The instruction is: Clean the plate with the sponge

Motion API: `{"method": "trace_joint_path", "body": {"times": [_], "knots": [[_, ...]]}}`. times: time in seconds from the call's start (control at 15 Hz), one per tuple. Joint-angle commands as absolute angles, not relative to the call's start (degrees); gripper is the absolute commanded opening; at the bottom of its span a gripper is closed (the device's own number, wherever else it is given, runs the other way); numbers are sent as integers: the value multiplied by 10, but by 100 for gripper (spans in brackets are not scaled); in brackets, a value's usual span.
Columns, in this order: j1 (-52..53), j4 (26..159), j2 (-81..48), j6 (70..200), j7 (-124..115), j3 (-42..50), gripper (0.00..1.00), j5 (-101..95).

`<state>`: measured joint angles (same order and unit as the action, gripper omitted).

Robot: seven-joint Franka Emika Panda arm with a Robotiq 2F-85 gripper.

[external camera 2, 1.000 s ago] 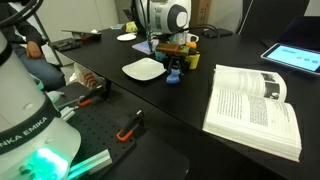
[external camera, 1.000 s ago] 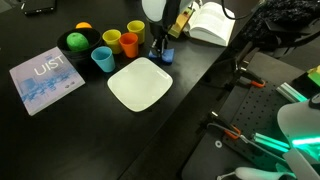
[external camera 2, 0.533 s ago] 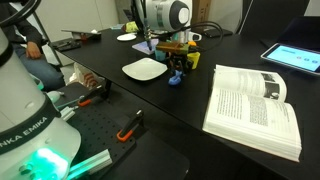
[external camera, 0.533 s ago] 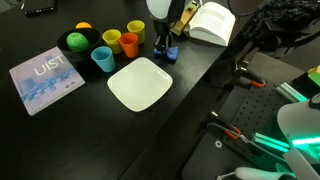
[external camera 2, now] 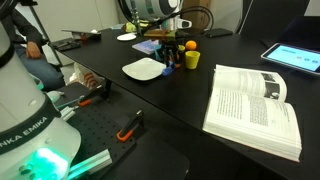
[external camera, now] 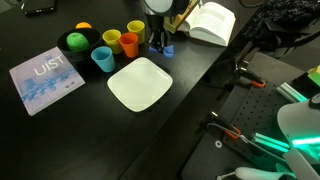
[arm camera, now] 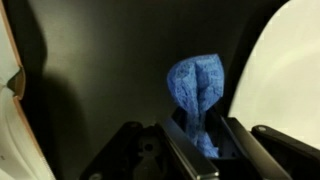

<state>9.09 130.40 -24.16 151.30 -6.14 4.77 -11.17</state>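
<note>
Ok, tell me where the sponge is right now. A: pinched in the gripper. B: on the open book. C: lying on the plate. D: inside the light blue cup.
A: the wrist view shows the sponge squeezed in the gripper, with the plate off to one side.

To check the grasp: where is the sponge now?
In the wrist view, the sponge is pinched in the pincer, over the black table just beside the plate.

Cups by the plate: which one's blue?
The light blue cup, at the end of the cluster nearest the booklet; the others are orange and yellow.
</note>
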Motion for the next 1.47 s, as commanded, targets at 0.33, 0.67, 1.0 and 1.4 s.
{"method": "trace_joint_path", "body": {"times": [0.33,0.67,1.0,1.4], "knots": [[201,1367,-233,1601,-174,23,11,-172],[252,1369,-259,1658,-200,53,10,-221],[252,1369,-274,1657,-175,44,8,-194],[209,1384,-259,1640,-117,-49,8,-121]]}}
